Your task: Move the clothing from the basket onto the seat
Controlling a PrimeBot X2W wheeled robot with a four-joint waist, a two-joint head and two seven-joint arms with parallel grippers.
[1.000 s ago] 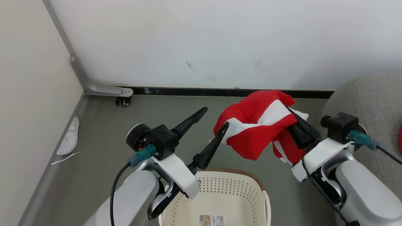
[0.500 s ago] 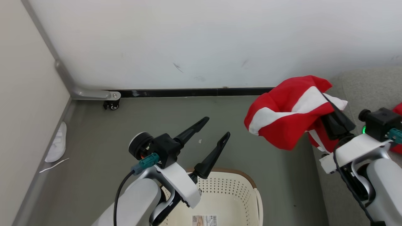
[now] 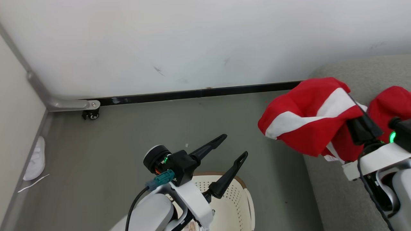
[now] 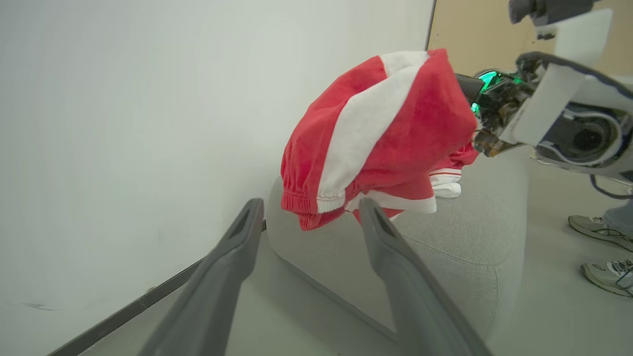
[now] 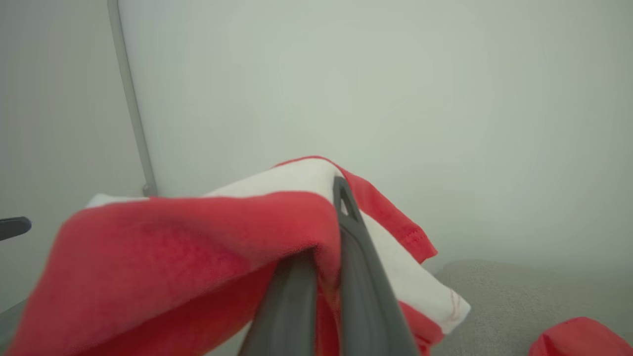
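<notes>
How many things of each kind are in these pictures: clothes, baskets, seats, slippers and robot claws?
Red garments: 2, the held garment in the right claw, the loose garment on the seat
Basket: 1
Seat: 1
White slipper: 1
Claws: 2, counting the open left claw
Total: 7

Soft, even white light is spread across the head view. The wall (image 3: 192, 48) is rendered bright and flat, and only faint, diffuse shade is laid on the floor (image 3: 128, 138). A green lamp (image 3: 392, 137) is seen glowing at the right wrist. In the left wrist view the red garment (image 4: 385, 133) is caught sharp, while the fingers (image 4: 222, 277) of the left gripper (image 4: 310, 203) are softened. In the right wrist view the garment is smeared close to the lens, and the frame is hazed and low in contrast.
</notes>
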